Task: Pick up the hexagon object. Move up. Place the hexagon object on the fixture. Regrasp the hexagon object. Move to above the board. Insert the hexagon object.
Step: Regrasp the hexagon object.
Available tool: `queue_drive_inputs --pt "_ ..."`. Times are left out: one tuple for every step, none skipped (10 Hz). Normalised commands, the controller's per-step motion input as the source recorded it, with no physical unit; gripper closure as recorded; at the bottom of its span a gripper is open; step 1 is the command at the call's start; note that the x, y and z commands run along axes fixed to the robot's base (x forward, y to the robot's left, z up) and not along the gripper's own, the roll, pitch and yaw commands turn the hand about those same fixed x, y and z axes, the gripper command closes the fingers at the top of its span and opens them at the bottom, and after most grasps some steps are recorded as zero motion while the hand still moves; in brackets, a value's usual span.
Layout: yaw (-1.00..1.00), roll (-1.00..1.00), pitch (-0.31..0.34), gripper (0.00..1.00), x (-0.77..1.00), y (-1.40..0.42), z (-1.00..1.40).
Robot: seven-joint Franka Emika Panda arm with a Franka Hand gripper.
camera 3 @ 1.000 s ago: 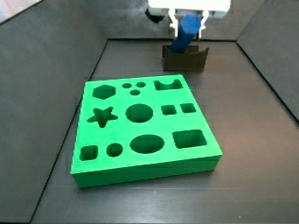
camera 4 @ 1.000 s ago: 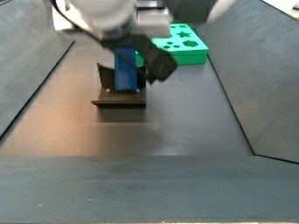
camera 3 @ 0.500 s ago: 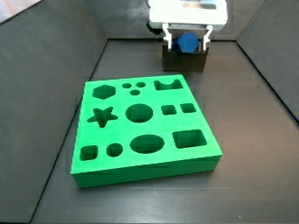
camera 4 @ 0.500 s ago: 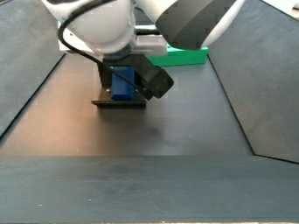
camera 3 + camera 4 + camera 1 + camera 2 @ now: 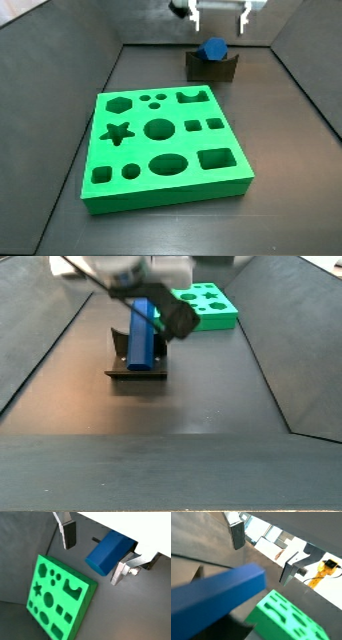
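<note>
The hexagon object [image 5: 211,49] leaned in the notch of the fixture [image 5: 211,68], beyond the far edge of the board [image 5: 167,145]; the gripper [image 5: 218,15] hung above it, jaws spread and holding nothing; in both wrist views the fingers [image 5: 67,534] [image 5: 237,534] stood apart, the blue peg lying between and below them, untouched.

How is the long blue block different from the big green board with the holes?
The long blue hexagonal peg is far smaller than the large bright green square board. The peg is solid and plain; the board is full of shaped holes. The peg leans propped on the small dark fixture; the board lies flat on the floor. Both look matte and single-coloured. The gripper hangs above the peg, its fingers open and apart from it.
</note>
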Motion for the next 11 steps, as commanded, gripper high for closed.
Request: queue_drive_inputs --pt "0.0 0.0 0.007 0.0 -0.04 0.01 0.63" --pt "0.0 0.0 0.004 0.0 -0.04 0.01 0.5" --pt "0.0 -0.01 -0.001 0.0 -0.04 0.01 0.17" --pt "0.02 1.0 0.036 0.0 0.12 -0.69 0.97" --pt "0.02 1.0 0.036 0.0 0.14 -0.67 0.92" --pt "0.02 1.0 0.034 0.0 0.06 -0.49 0.75" --pt "0.02 1.0 0.03 0.0 0.01 -0.29 0.55" --pt "0.02 1.0 0.028 0.0 -0.01 -0.17 0.4" --pt "0.02 1.0 0.027 0.0 0.0 -0.08 0.09" --pt "0.02 1.0 0.028 0.0 0.02 -0.07 0.01" --pt "0.02 1.0 0.028 0.0 0.01 -0.03 0.02"
